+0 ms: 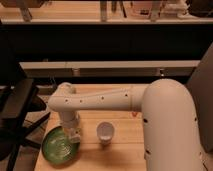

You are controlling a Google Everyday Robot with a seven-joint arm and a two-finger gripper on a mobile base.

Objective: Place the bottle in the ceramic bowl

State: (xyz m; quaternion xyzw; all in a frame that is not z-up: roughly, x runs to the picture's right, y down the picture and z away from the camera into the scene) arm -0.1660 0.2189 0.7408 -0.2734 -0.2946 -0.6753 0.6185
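The ceramic bowl (56,147) is wide, shallow and glossy green, and sits at the front left corner of the wooden table (122,150). My white arm (100,101) reaches from the right across the table to the left. My gripper (73,134) points down over the bowl's right rim. The bottle does not show; the wrist and gripper cover the spot above the bowl's right side.
A small white cup (104,132) stands upright just right of the bowl, close to the gripper. A black chair (17,107) stands off the table's left edge. A long bench or shelf (110,66) runs behind the table.
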